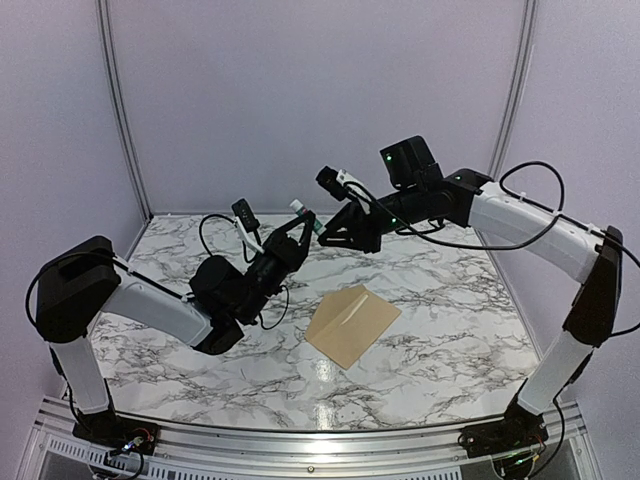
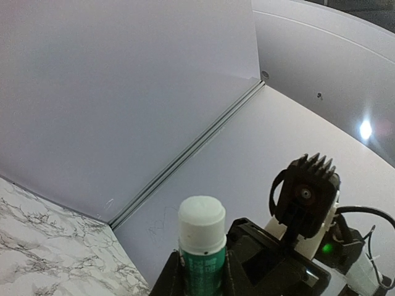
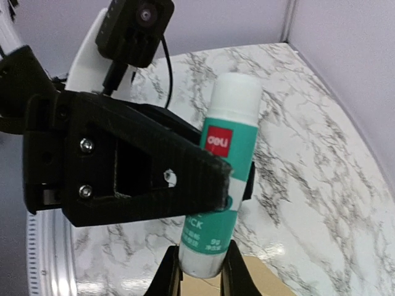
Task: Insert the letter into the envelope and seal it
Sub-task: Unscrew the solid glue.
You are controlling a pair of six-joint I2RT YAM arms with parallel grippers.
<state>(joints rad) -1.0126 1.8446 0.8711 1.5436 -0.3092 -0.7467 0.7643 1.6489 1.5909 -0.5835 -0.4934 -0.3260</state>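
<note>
I'm seeing soft, even, lilac light from overhead; the envelope [image 1: 352, 325] is throwing almost no shadow. Glare is pooling on the table [image 1: 323, 371] toward 6 o'clock. Corner posts [image 1: 121, 110] are bowing at 9 and 3. Left wrist: bright spot [image 2: 365, 129] blowing out at 3 o'clock, glue stick [image 2: 202, 250] reading soft.

1. Left wrist cam: glue stick [image 2: 201, 246] is chopped by the bottom edge, only cap and some green showing.
2. Right wrist cam: left gripper [image 3: 237, 185] covers mid-label, small print's too blurry to read.
3. Same cam, the envelope [image 3: 268, 287] is just a tan sliver at the bottom edge.
</note>
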